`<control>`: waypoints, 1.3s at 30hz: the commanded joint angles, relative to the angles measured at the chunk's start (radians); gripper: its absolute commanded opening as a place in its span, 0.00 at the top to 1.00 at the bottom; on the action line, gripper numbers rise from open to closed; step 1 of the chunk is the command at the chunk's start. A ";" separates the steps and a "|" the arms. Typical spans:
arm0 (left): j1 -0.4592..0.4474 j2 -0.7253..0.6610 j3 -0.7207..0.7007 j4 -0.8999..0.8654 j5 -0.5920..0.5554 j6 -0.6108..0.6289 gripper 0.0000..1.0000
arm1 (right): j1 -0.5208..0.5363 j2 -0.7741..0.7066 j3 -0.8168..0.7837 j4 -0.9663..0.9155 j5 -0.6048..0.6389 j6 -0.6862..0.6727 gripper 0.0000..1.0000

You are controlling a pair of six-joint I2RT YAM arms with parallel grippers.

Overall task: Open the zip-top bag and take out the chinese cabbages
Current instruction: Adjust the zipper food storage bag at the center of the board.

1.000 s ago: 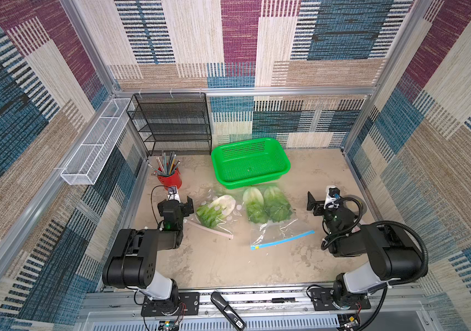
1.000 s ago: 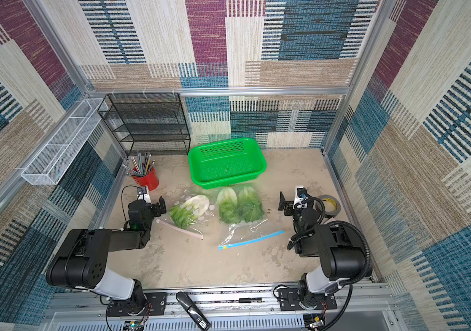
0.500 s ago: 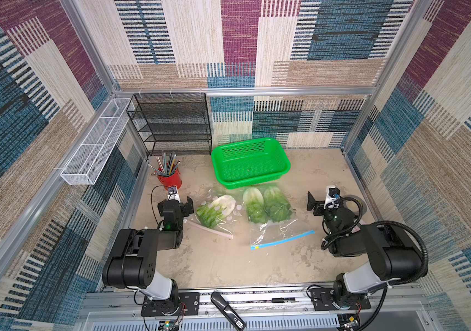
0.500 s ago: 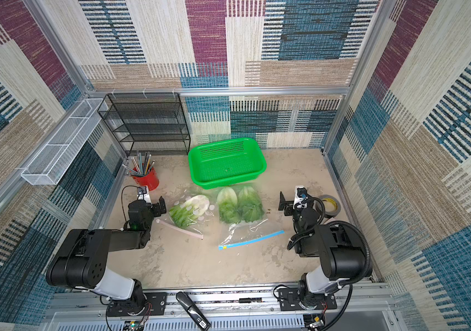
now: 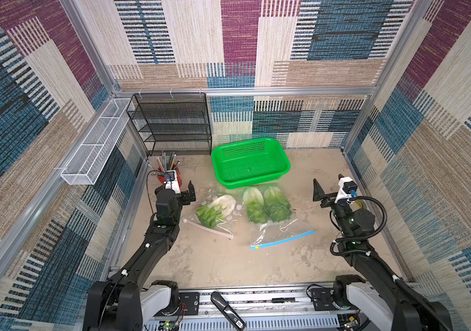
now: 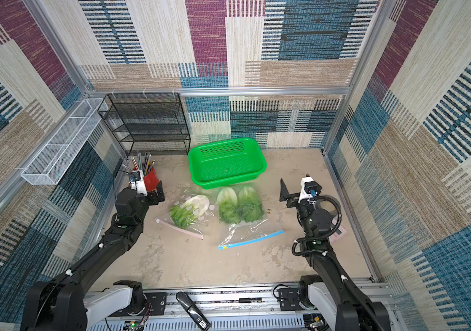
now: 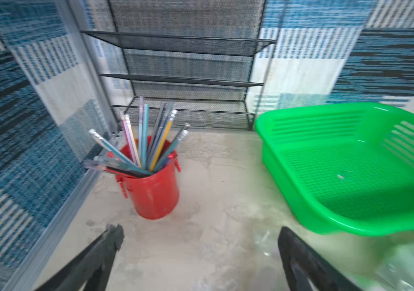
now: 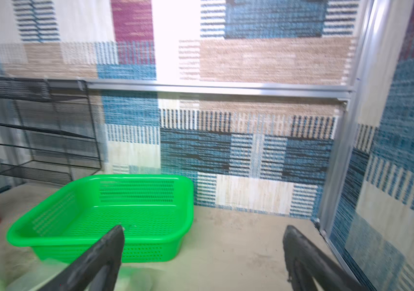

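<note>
Both grippers stand wide, nothing between the jaws. The left gripper (image 5: pixel 179 192) and right gripper (image 5: pixel 328 184) are held high over the table (image 5: pixel 214 263), fingers aimed toward the green basket (image 5: pixel 250 164).

We note the chinese cabbages (image 5: pixel 215 207) are all bagged. One head lies in the pink-zip bag (image 5: pixel 222 220), just beside the left gripper on its inner side. Two heads lie side by side in the blue-zip bag (image 5: pixel 274 229), between the grippers, apart from both and nearer the right one.

The relation that matters, as we judge it, is that both seals lie behind the fingertips, back toward the arm bases. The pink zip (image 5: pixel 208 227) runs slantwise, one end close by the left wrist. The blue zip (image 5: pixel 283 242) runs across between the arms, one end toward the right arm. The paired heads lie lengthwise from seal to basket, leafy ends toward the seal.

So each arm likely needs to draw back and turn inward rather than reach ahead. The seals look flat; we cannot tell whether they are fully shut.
</note>
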 commanded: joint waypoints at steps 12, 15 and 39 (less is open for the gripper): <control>-0.236 0.001 0.023 -0.173 -0.034 0.010 0.01 | 0.659 -0.157 0.094 -0.504 0.425 -0.271 0.06; -0.243 -0.007 0.013 -0.193 -0.057 -0.009 0.01 | 0.816 -0.104 0.140 -0.593 0.527 -0.316 0.06; -0.243 -0.094 -0.004 -0.280 -0.115 -0.045 0.01 | 1.363 0.206 0.192 -0.853 0.814 -0.364 0.18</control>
